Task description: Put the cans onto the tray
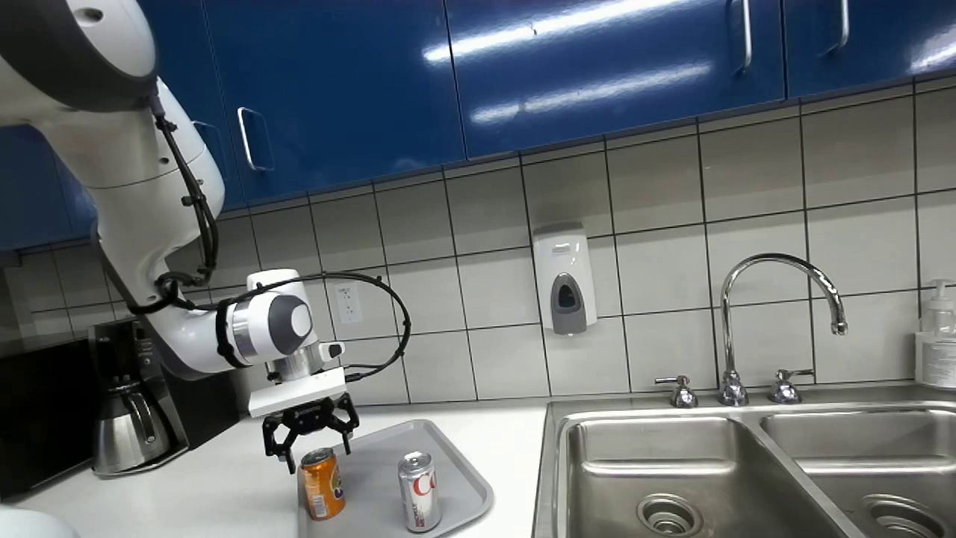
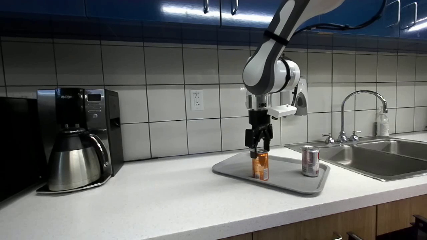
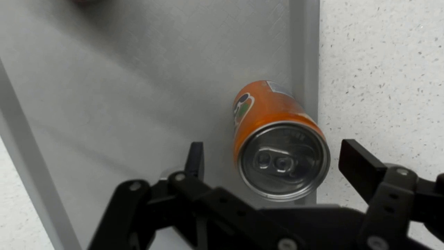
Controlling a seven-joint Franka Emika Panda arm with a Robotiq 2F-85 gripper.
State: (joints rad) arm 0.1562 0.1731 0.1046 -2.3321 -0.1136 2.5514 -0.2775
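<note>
Wrist view: gripper point(image 3: 274, 158) gapes empty, astride the orange can point(image 3: 277, 142); both exterior views show it and the silver can point(image 1: 420, 493) on the tray point(image 2: 285, 171). Likely slick, dentable: hold mid-body, gently.

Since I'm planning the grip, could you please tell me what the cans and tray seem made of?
The orange can and silver can look like glossy metal, likely aluminium, from their shiny rims. The tray seems matte plastic, given its dull, textured grey surface.

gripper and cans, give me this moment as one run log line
gripper: open; position: at top of orange can, gap each side; orange can: upright on tray; silver can: upright on tray
</note>
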